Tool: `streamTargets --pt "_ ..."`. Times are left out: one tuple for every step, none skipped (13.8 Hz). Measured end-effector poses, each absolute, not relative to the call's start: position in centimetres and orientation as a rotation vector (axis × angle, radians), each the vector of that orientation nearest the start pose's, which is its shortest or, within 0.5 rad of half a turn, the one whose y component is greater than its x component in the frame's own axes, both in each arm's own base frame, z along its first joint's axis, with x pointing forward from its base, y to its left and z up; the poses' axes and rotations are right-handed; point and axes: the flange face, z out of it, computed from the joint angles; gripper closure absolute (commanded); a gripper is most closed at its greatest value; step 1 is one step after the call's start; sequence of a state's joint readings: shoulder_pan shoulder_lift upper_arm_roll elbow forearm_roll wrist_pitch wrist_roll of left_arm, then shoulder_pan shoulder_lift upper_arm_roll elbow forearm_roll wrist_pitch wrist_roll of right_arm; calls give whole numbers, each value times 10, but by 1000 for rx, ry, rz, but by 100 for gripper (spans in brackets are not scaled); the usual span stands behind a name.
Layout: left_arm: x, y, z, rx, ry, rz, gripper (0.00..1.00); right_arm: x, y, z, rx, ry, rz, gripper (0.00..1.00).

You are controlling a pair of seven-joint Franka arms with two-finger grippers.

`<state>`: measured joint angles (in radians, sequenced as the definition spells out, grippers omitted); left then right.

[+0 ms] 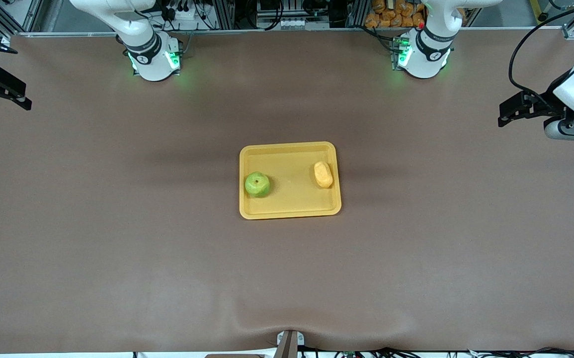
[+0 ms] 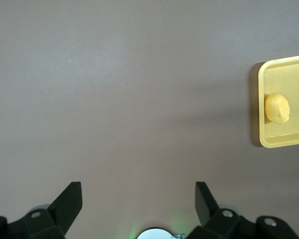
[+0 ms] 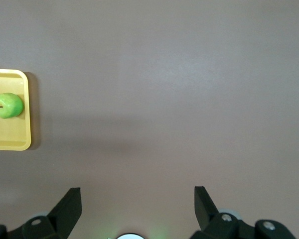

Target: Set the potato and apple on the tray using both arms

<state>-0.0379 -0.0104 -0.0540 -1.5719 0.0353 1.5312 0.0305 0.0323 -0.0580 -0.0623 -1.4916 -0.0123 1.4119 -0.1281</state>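
Two things lie on the tray (image 1: 289, 207), which sits flat near the middle of the brown surface (image 1: 118, 258). The apple (image 1: 257, 184) rests inside the rim at the tray's end toward the right arm, stem dimple up. The potato (image 1: 323, 174) lies at the tray's end toward the left arm, close to the rim there and a little farther from the front camera than the apple. Bare tray floor separates them; they are well apart.

Both arms wait, drawn back to their own ends of the surface, well away from the tray. The left claw (image 1: 505, 113) hangs over the surface's edge at the left arm's end; its wrist view shows both fingers (image 2: 70, 201) spread wide with nothing between them, and the potato on the tray farther off. The right claw (image 1: 18, 99) hangs over the edge at the right arm's end, fingers (image 3: 70, 204) likewise wide apart and empty, with the apple visible at the tray's near end.
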Motion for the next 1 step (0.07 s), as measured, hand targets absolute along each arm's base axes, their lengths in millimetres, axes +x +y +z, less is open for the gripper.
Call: streamTargets --pt "545 -46 626 -3099 188 45 0 519 -18 679 -3145 -152 35 0"
